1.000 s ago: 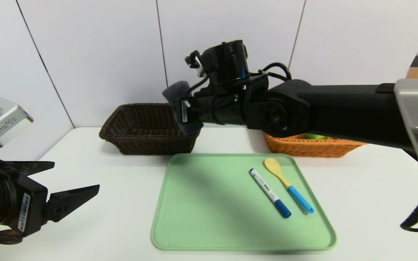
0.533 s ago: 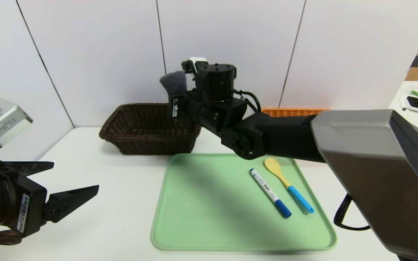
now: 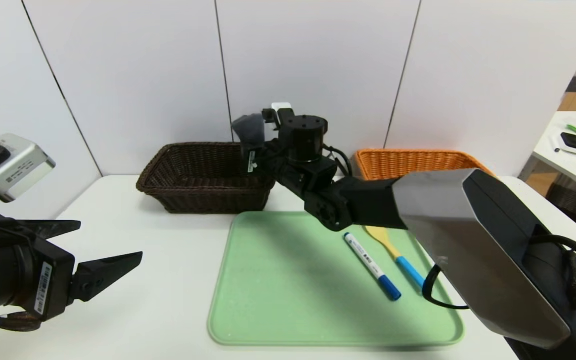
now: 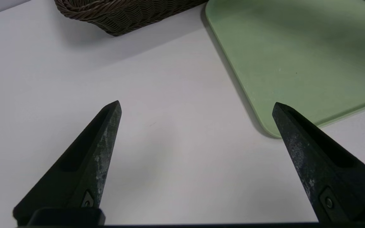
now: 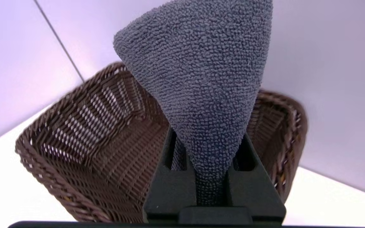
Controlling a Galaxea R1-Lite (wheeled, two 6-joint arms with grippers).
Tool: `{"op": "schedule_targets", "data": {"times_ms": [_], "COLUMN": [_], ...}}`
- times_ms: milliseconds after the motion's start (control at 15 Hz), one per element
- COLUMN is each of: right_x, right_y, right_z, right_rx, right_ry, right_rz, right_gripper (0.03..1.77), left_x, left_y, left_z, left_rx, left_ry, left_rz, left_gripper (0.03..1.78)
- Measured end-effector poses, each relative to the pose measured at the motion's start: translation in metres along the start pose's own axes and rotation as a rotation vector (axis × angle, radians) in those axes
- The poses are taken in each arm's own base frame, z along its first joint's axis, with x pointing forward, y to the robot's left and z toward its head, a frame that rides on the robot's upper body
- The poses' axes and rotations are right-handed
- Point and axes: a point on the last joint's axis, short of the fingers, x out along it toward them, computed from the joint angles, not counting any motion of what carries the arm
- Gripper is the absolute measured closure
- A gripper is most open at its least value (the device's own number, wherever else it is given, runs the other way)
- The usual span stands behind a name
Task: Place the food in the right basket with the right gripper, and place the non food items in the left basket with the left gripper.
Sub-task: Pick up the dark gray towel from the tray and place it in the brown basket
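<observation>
The right gripper (image 5: 212, 177), its jaws pinching the grey towel (image 5: 208, 79), has come lower and now hangs over the dark basket (image 3: 208, 200), so the towel seems nearly ready to drop. Left of the basket and nearer, the left gripper (image 3: 110, 255) waits, jaws wide, holding nothing. The towel is nubby terry, fanning upward; the basket, ribbed wicker. On the smooth green tray (image 3: 288, 300) before it lie a slim marker (image 3: 368, 260) and a wooden spoon (image 3: 385, 240).
</observation>
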Motion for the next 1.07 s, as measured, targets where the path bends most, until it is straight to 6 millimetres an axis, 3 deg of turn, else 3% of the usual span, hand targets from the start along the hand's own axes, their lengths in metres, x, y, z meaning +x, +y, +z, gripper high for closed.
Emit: {"op": "schedule_targets", "data": {"times_ms": [67,333,533,733,1067], "right_x": [0.001,0.0027,0.0028,0.0021,-0.0009], "right_y": [0.0003,-0.0002,-0.001,0.0013,0.0085], "right_z": [-0.0032,-0.0095,-0.0097,-0.0081,-0.0001], "right_rx": [-0.001,-0.003,-0.005,-0.005,-0.005], "right_ry": [0.003,0.015,0.017,0.015,0.003], "right_rz": [0.009,0.02,0.027,0.032,0.053], "right_gripper": [1.56,0.98,0.7,0.5,0.31], "left_x": [0.001,0.0063,0.0083,0.0086,0.0088], "left_y": [-0.0002,-0.0012,-0.0015,-0.0015,-0.0017], "left_z": [0.0,0.0004,0.0009,0.0008,0.0004], "left_rx": [0.001,0.004,0.005,0.005,0.005], "left_ry": [0.003,0.019,0.024,0.026,0.028], "left_rz": [0.0,0.0,0.001,0.002,0.0], "left_gripper": [0.12,0.12,0.12,0.12,0.12]}}
